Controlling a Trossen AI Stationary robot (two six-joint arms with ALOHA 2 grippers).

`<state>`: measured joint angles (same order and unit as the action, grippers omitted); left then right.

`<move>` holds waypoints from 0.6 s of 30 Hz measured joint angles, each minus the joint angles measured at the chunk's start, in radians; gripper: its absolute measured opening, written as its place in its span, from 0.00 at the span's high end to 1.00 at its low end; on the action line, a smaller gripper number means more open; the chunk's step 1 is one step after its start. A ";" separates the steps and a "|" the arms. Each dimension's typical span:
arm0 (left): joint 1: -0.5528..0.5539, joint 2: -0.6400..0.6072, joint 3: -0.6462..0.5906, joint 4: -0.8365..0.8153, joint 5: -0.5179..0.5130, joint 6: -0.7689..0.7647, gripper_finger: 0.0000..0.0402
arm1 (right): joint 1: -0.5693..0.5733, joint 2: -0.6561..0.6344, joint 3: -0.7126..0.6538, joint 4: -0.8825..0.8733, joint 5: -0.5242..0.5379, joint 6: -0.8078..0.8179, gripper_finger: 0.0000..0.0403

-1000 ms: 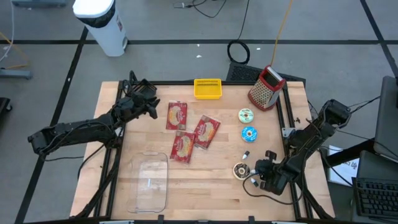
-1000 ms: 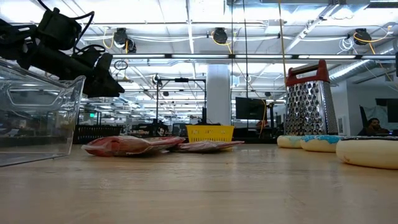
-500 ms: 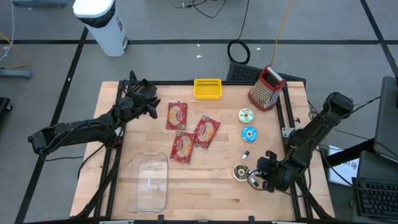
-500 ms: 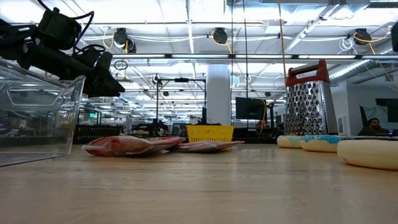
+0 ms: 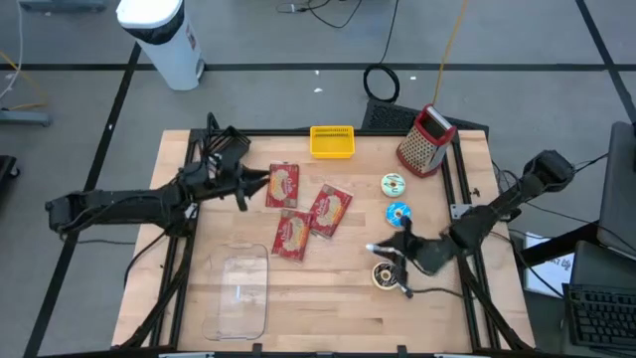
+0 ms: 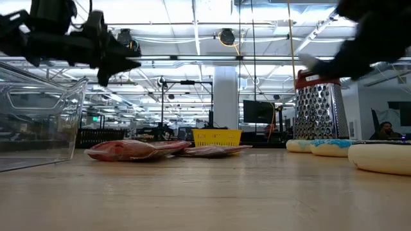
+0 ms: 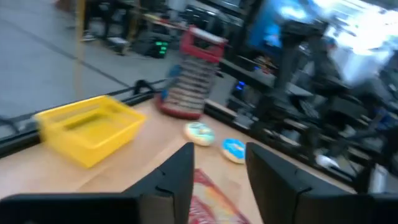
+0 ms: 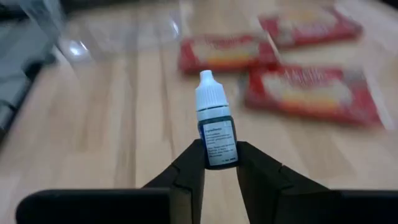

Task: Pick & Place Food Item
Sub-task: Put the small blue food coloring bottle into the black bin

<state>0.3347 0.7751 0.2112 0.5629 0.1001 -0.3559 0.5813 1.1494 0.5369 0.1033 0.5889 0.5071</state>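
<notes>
Right end effector pinches a small white-capped dropper bottle above the wooden counter; light, rigid, slick, best held mid-body; left end effector part-open, empty, near red food packets

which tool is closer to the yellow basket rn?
Left. The left tool hovers beside the red packets, a short way below-left of the yellow basket in the high view. The right tool is far across the table, by the donuts.
</notes>
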 joint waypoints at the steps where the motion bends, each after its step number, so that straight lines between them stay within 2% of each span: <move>1: -0.041 0.011 0.021 -0.013 -0.021 0.017 0.60 | -0.049 0.001 -0.019 0.085 -0.049 -0.060 0.82; 5: -0.192 0.103 0.152 -0.139 -0.094 0.072 0.44 | -0.237 0.031 -0.074 0.406 -0.246 -0.269 0.84; 9: -0.304 0.240 0.331 -0.319 -0.102 0.155 0.31 | -0.354 0.100 -0.077 0.613 -0.395 -0.398 0.85; 12: -0.365 0.364 0.451 -0.390 -0.104 0.227 0.25 | -0.391 0.170 -0.066 0.712 -0.437 -0.450 0.83; 18: -0.425 0.575 0.651 -0.380 -0.110 0.367 0.21 | -0.397 0.280 -0.030 0.764 -0.463 -0.524 0.83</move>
<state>-0.0905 1.3497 0.8622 0.1824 -0.0098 0.0110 0.1847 1.4292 0.5068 0.8677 0.1256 -0.0169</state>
